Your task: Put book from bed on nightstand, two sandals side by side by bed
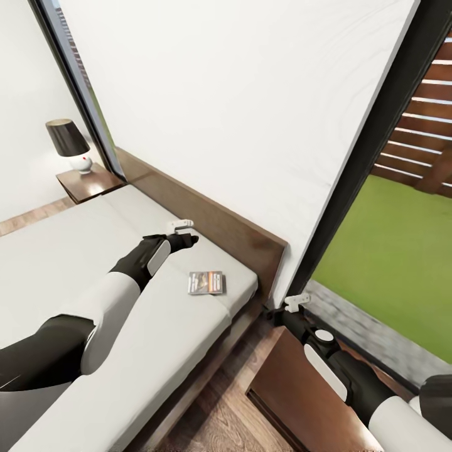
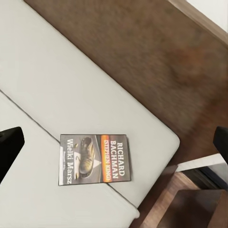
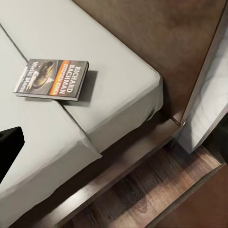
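The book lies flat in the middle of the frame, near the corner of the bed — thin, light and stiff, I think — so my open, empty left gripper should pinch its edge.

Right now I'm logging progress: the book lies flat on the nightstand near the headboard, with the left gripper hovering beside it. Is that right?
Not quite. The book lies flat on the bed's mattress, not on the nightstand; the left wrist view shows it plainly. The rest holds: it is near the headboard, with the left gripper hovering beside it.
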